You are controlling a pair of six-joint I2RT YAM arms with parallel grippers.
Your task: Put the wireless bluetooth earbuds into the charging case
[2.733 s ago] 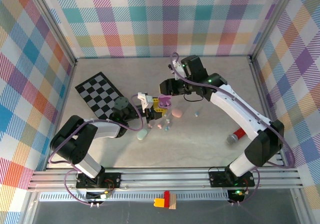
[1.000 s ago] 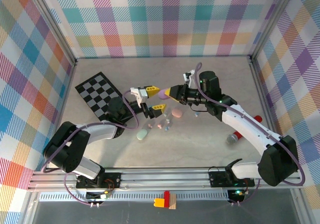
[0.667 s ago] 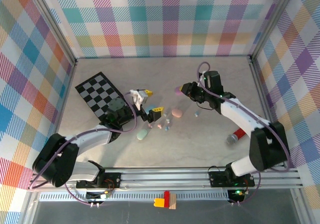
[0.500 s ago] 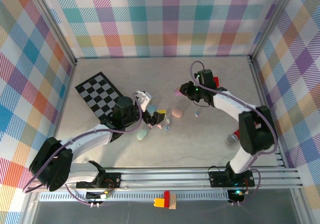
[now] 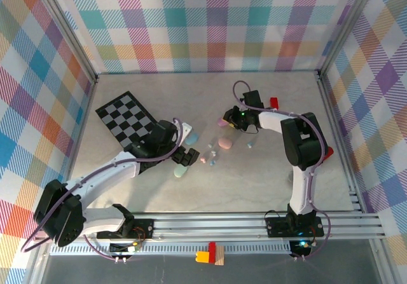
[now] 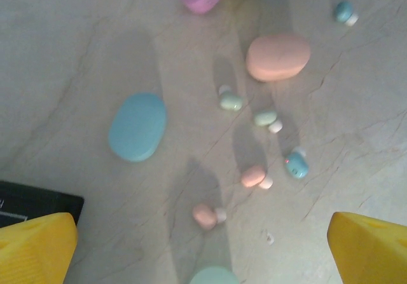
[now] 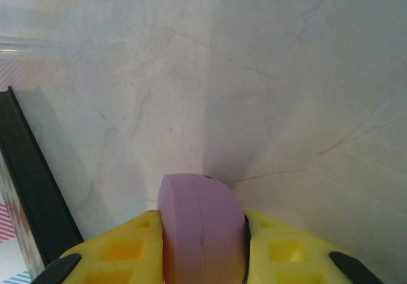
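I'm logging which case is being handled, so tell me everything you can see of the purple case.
The purple case is a smooth, matte, pastel plastic pebble with a rounded outline, apparently closed. The right claw pinches it between its yellow fingers, one on each side, with the rounded end sticking out. It is beyond the pink case, low over the marble-look table; I cannot tell whether it touches the surface.

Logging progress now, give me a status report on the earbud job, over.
Left gripper open, above loose earbuds on table. Right gripper shut on purple case. Pink case, blue case lie beside the earbuds.
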